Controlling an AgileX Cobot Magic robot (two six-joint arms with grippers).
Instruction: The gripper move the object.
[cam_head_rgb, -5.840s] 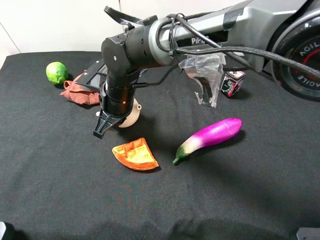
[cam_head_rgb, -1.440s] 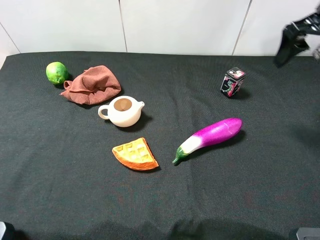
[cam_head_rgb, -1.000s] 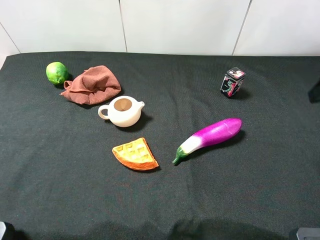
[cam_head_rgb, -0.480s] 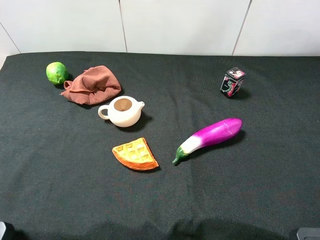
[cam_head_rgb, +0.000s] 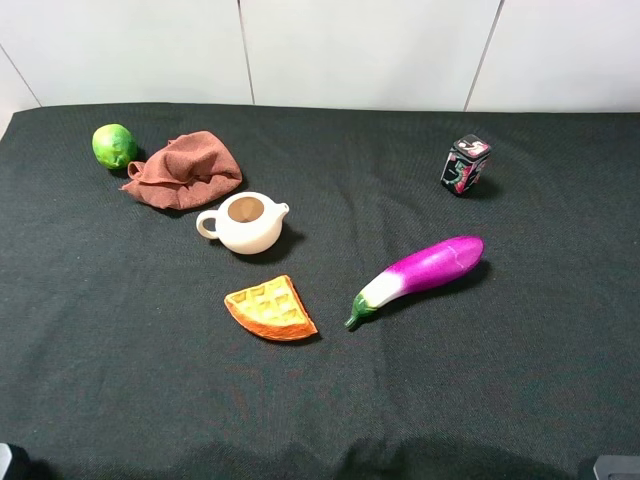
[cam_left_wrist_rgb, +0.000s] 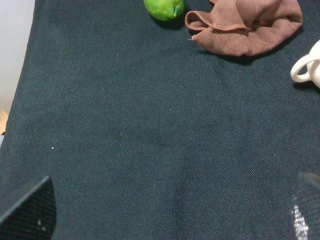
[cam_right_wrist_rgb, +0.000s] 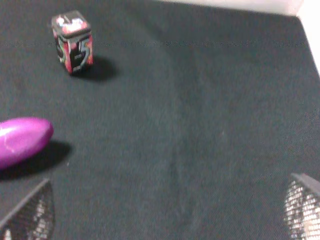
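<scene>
Teapot (cam_head_rgb: 246, 222) upright beside cloth (cam_head_rgb: 184, 169)

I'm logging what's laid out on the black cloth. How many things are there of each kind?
Food items: 3, the lime, waffle piece, eggplant
Teapots: 1, the cream teapot
Cloths: 1, the brown rag
Small boxes: 1, the patterned tin
Total: 6

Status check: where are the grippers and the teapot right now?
Left gripper and right gripper both open, empty, clear of everything. Teapot upright on the cloth-covered table, beside the brown rag. Nothing blocking it.
</scene>
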